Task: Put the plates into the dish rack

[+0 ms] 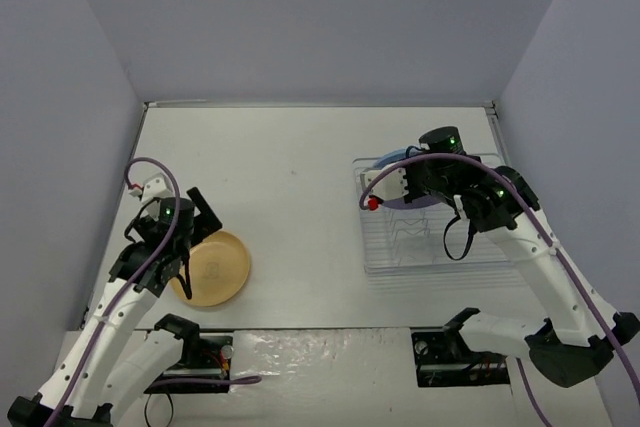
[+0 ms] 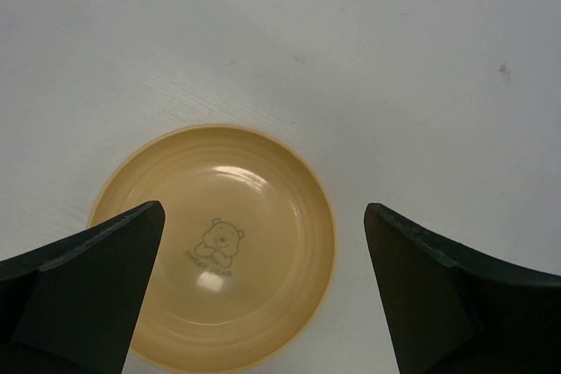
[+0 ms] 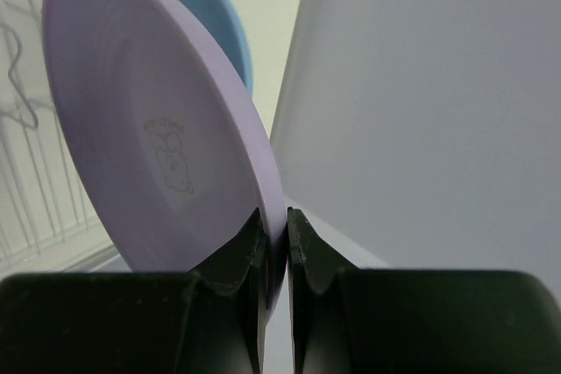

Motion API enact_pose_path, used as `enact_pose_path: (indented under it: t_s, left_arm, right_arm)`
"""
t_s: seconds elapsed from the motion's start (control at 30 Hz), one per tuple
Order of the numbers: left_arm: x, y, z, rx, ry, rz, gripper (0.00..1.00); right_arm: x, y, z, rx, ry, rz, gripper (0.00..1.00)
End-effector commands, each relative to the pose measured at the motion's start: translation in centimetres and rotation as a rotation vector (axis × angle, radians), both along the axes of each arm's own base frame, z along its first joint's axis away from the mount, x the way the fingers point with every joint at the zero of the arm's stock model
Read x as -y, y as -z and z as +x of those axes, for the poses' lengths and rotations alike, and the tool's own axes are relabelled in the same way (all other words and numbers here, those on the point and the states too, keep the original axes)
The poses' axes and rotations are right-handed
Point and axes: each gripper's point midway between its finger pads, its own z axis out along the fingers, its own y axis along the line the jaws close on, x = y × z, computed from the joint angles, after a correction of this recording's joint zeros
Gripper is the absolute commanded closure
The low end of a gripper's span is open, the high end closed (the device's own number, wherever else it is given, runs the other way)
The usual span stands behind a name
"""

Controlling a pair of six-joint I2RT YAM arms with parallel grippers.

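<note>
The yellow-orange plate (image 1: 213,268) lies flat on the table at the front left; it also shows in the left wrist view (image 2: 223,251). My left gripper (image 1: 190,242) is open and hangs well above it, one finger (image 2: 83,291) over the plate and the other (image 2: 447,295) beyond its rim. My right gripper (image 3: 274,227) is shut on the rim of the lilac-purple plate (image 3: 158,146), held on edge over the clear dish rack (image 1: 430,252). The sky-blue plate (image 3: 210,6) stands on edge behind it, at the rack's far end (image 1: 392,159).
Grey walls enclose the white table on three sides. The rack's thin wire dividers (image 3: 35,164) show behind the purple plate. A small red part (image 1: 373,203) sits on the right wrist.
</note>
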Motion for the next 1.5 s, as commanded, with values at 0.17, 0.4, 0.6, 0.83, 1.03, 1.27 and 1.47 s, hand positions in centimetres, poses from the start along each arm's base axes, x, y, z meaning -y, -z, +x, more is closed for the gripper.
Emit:
enact_pose_path:
  t_s: [0.17, 0.4, 0.6, 0.83, 1.03, 1.27, 1.47]
  left_arm:
    - [-3.2, 2.4, -2.4, -0.111, -0.22, 0.038, 0.03]
    - [-4.2, 3.3, -3.5, -0.127, -0.291, 0.037, 0.03]
    - [-4.7, 2.9, -4.0, -0.1, -0.333, 0.02, 0.03]
    - [-4.9, 2.6, -4.1, -0.089, -0.341, 0.017, 0.03]
    - [-4.5, 2.9, -3.8, -0.104, -0.336, 0.007, 0.03]
    - [-4.5, 2.8, -3.4, -0.107, -0.343, 0.01, 0.03]
    - [-4.7, 2.7, -3.5, -0.115, -0.357, 0.021, 0.03]
  right_arm:
    - [2.3, 1.1, 6.1, 0.082, 0.074, 0.036, 1.0]
    - [1.4, 3.5, 8.6, 0.09, 0.075, 0.034, 1.0]
    - [0.7, 5.4, 8.5, 0.02, 0.04, 0.023, 1.0]
    - [0.4, 7.3, 7.8, -0.052, 0.005, -0.001, 1.0]
    - [0.7, 9.8, 7.6, -0.137, 0.002, -0.036, 0.94]
    - [0.5, 11.1, 7.8, -0.21, 0.02, -0.008, 0.93]
    - [-0.6, 11.4, 7.0, -0.227, -0.009, 0.065, 0.87]
